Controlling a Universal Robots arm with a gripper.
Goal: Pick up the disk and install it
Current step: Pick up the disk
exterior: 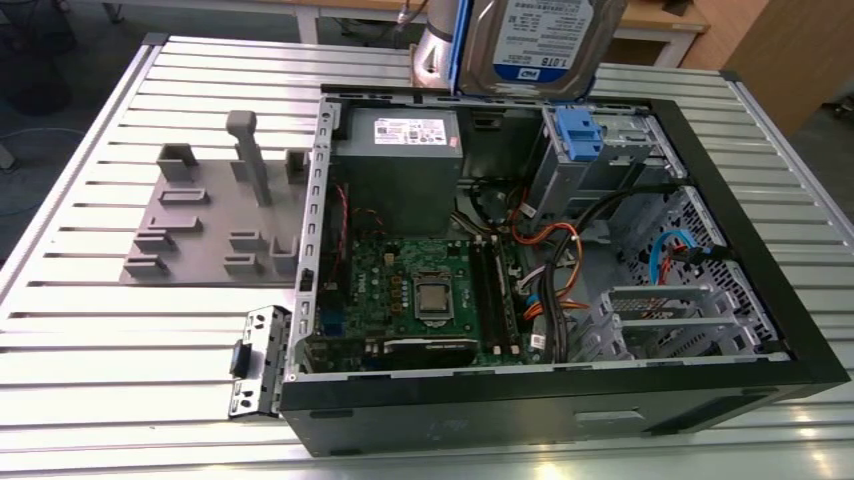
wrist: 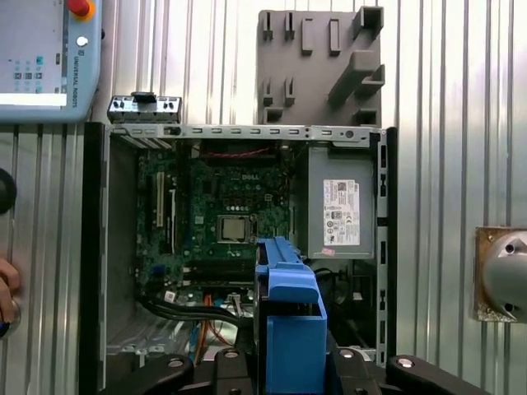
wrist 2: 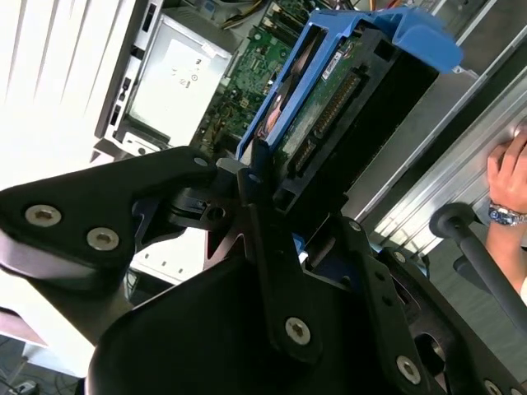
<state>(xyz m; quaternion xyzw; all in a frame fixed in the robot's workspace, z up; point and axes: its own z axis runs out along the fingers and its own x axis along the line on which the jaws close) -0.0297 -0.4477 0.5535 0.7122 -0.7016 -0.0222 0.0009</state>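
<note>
Silver-grey with a white and blue label, the disk (exterior: 541, 40) hangs in the air over the far wall of the open computer case (exterior: 767, 310), clear of everything below it. In the second wrist view its blue plastic frame, green circuit board and connector end face the camera. The gripper (wrist 2: 276, 185) is clamped onto that end, its black fingers (wrist 2: 257, 169) pressed against the frame, carrying the drive.

Directly beneath, inside the case, a blue latch (exterior: 577, 130) sits on the metal drive bay near the far wall. Beside the bay stands a grey metal box with a white sticker (exterior: 400, 160), and nearer the camera lies the green motherboard (exterior: 414, 290), with orange, blue and black cables (exterior: 567, 270) running between board and bay.

The case lies on its side on a slatted aluminium table (exterior: 107, 380), toward the table's edge at the exterior view's right. A small silver-grey bracket (exterior: 260, 360) rests just beside the case's near corner. A grey slotted fixture plate (exterior: 200, 230) lies on the table just beside the case, on the exterior view's left.

A grey teach pendant (wrist: 41, 58) shows in the first wrist view, and a person's hand (wrist 2: 506, 177) with a wristwatch rests at the table's edge. Beyond the far edge stands light wooden furniture (exterior: 774, 50) on a grey floor.
</note>
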